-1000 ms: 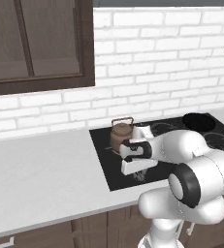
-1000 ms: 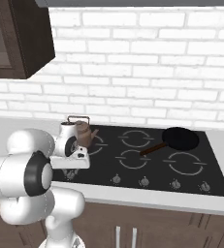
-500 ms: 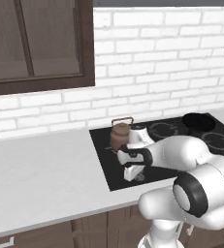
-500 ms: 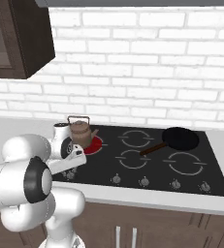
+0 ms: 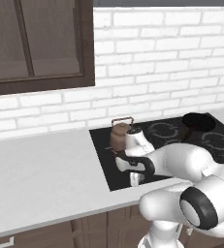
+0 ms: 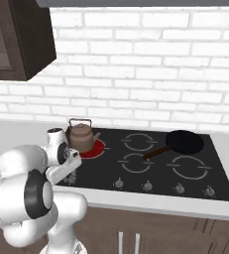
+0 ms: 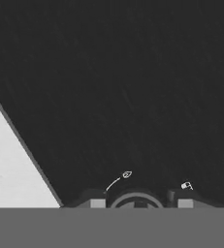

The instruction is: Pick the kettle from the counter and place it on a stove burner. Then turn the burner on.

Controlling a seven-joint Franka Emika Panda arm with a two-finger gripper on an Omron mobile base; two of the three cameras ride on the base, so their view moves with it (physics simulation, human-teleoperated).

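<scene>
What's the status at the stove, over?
Gripper low over a front knob, fingers either side of it. Kettle upright on the stove burner, which glows red. Frying pan on the far burner, out of the way.

- Small squat copper-brown kettle point(image 6: 81, 135): thin dark wire handle.
- Stove burner point(image 6: 97, 148) beneath it: glowing red.
- Flat black glass cooktop point(image 6: 160, 171): thin grey circle outlines crossed by short dashes, small white marks by a knob point(image 7: 135, 201).
- Round frying pan point(image 6: 184, 142): black.
- Smooth countertop slab point(image 5: 40, 174): pale grey-white.
- Brick wall point(image 6: 145, 64): white, grey joints.
- Wood wall cabinet point(image 5: 36, 43): dark brown.
</scene>
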